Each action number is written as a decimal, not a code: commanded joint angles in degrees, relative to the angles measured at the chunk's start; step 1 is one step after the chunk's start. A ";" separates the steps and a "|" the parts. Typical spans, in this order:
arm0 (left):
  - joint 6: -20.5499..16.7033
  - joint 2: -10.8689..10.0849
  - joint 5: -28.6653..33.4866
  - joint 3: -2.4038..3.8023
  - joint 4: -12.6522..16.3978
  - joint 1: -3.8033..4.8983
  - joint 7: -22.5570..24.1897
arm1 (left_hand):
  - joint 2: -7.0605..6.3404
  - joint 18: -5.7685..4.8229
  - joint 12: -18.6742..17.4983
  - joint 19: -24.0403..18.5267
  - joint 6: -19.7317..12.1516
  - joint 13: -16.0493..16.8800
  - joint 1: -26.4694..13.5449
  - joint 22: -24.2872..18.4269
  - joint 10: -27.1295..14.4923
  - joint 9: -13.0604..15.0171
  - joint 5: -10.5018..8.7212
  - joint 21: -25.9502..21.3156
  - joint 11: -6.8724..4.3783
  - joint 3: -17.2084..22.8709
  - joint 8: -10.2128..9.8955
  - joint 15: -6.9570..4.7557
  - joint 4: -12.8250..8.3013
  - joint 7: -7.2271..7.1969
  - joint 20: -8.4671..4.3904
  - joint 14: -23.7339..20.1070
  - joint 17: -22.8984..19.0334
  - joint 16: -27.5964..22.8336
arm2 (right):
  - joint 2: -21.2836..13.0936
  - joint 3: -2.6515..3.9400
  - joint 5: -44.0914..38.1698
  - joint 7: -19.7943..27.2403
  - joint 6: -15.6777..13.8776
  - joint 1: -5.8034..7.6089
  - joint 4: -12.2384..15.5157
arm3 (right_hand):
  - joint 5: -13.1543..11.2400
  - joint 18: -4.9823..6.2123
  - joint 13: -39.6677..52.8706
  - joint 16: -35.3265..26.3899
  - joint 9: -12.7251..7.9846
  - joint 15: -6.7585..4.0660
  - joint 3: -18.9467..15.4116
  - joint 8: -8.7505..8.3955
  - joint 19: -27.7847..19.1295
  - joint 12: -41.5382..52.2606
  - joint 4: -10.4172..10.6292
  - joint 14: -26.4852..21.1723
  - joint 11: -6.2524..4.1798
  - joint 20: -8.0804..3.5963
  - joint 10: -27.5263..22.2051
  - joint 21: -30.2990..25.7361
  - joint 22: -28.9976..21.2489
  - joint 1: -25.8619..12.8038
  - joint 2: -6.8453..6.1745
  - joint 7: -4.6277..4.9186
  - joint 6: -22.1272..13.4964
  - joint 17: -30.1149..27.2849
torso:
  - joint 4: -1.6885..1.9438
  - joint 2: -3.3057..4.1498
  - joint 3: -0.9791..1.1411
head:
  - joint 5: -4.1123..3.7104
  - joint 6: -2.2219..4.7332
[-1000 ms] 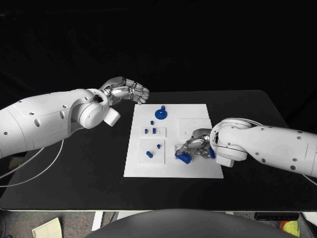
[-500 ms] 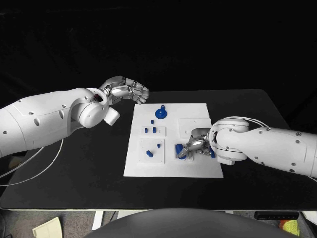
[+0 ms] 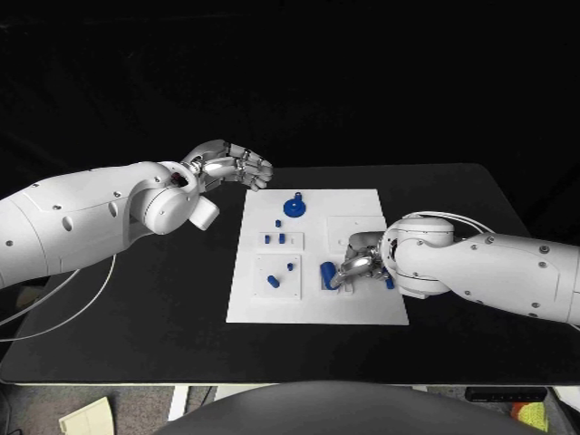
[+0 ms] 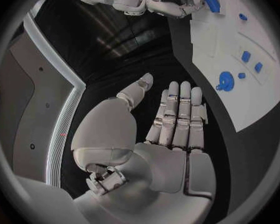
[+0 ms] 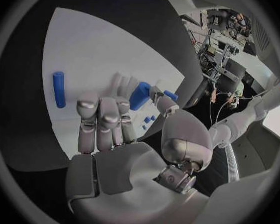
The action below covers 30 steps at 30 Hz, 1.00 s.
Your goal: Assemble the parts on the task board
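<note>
Blue part (angled) held by right robot hand.

right hand crowds task board right side; left half open

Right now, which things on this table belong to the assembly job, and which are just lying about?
Job:
white board
blue knob
blue block, held by right robot hand
blue rod
small blue pegs

Lying about:
white cable
left robot hand, idle

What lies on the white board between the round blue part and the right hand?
In the head view, bare white task board separates the round blue part from the right hand.
</note>
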 commanded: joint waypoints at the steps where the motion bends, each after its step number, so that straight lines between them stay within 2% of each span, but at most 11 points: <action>1: 0.95 0.05 0.28 0.03 0.08 0.02 0.31 | -0.07 0.78 -0.11 -0.15 -0.36 -0.09 -0.46 0.06 -0.50 -0.09 -0.02 -0.34 -0.02 0.00 0.35 0.05 0.37 -0.02 0.35 0.34 0.07 -0.23 | 0.06 0.01 1.28 1.46 -0.12 0.00 0.07 | -0.26 5.41 0.09 0.19 0.15 -0.50 0.10 0.31 0.02 -0.24 -0.34 -0.06 -0.35 -0.13 0.34 0.21 0.02 0.37 2.33 -0.02 0.75 0.04 | 0.02 0.00 0.00 | 0.03 -0.05; 3: 0.94 0.02 0.28 0.03 0.07 0.02 0.31 | -0.06 0.78 -0.11 -0.15 -0.36 -0.09 -0.48 0.07 -0.50 -0.09 -0.02 -0.34 -0.02 0.00 0.35 0.06 0.38 -0.02 0.35 0.34 0.08 -0.24 | 0.18 0.01 1.28 1.53 -0.25 0.00 0.08 | -0.27 5.41 0.11 0.28 0.19 -0.51 -0.44 0.35 -0.02 -0.26 -0.59 -0.07 -0.38 0.02 0.45 0.31 0.10 0.13 3.25 -0.06 0.95 0.09 | 0.01 0.01 0.01 | 0.04 -0.04; 5: 0.90 0.03 0.28 0.03 0.04 0.02 0.30 | -0.06 0.78 -0.11 -0.15 -0.37 -0.09 -0.49 0.07 -0.50 -0.09 -0.02 -0.35 -0.02 0.00 0.36 0.06 0.39 -0.02 0.35 0.34 0.09 -0.25 | 0.34 0.01 1.25 1.49 -0.12 0.00 0.07 | -0.26 5.41 0.12 0.34 0.19 -0.53 -0.94 0.33 -0.10 -0.30 -0.81 -0.10 -0.41 0.14 0.52 0.36 0.16 -0.20 3.60 -0.10 1.08 0.13 | -0.02 0.00 0.03 | 0.04 -0.03; 10: 1.05 0.09 0.28 0.03 0.10 0.02 0.28 | -0.05 0.78 -0.11 -0.16 -0.38 -0.10 -0.50 0.09 -0.51 -0.10 -0.02 -0.37 -0.02 0.00 0.36 0.06 0.41 -0.02 0.35 0.34 0.12 -0.28 | 1.27 0.01 -2.39 0.80 0.14 -0.04 -0.81 | -0.26 5.41 0.13 0.52 0.18 -0.56 -1.39 0.30 -0.13 -0.35 -0.94 -0.04 -0.45 0.22 0.60 0.43 0.21 -0.59 3.36 -0.14 1.21 0.28 | -0.01 0.01 0.00 | 0.02 -0.07; 18: 1.10 0.06 0.28 0.03 0.03 0.02 0.24 | -0.06 0.78 -0.11 -0.17 -0.39 -0.10 -0.50 0.11 -0.53 -0.11 -0.02 -0.39 -0.02 0.01 0.37 0.06 0.43 -0.02 0.35 0.33 0.15 -0.31 | 1.45 0.00 -2.47 0.63 0.90 -0.27 -1.19 | -0.26 5.41 0.16 0.62 0.17 -0.60 -1.56 0.26 -0.12 -0.40 -1.40 -0.02 -0.50 0.24 0.69 0.51 0.27 -0.43 2.93 -0.19 1.34 0.35 | 0.00 0.00 -0.01 | -0.01 -0.25; 25: 1.09 0.02 0.28 0.02 0.01 0.02 0.16 | -0.09 0.79 -0.11 -0.18 -0.41 -0.11 -0.48 0.13 -0.54 -0.12 -0.02 -0.42 -0.02 0.02 0.38 0.07 0.41 -0.02 0.35 0.32 0.19 -0.35 | 1.35 0.00 -1.99 0.98 1.68 -0.28 -1.15 | -0.26 5.41 0.19 0.51 0.12 -0.62 -1.75 0.11 -0.14 -0.52 -1.74 -0.13 -0.51 0.29 0.72 0.52 0.28 -0.37 1.65 -0.19 1.35 0.21 | 0.00 -0.01 -0.01 | 0.05 -0.26; 30: 1.15 0.06 0.28 0.02 0.01 0.02 0.13 | -0.09 0.79 -0.11 -0.19 -0.42 -0.11 -0.46 0.14 -0.55 -0.13 -0.02 -0.43 -0.01 0.03 0.39 0.07 0.41 -0.02 0.35 0.32 0.21 -0.37 | 1.17 0.00 -1.02 1.58 1.57 -0.30 -0.83 | -0.25 5.41 0.23 0.43 0.10 -0.62 -1.90 -0.03 -0.16 -0.62 -2.05 -0.18 -0.49 0.27 0.69 0.46 0.24 -0.12 -0.75 -0.17 1.29 0.12 | -0.02 -0.01 0.04 | 0.10 -0.29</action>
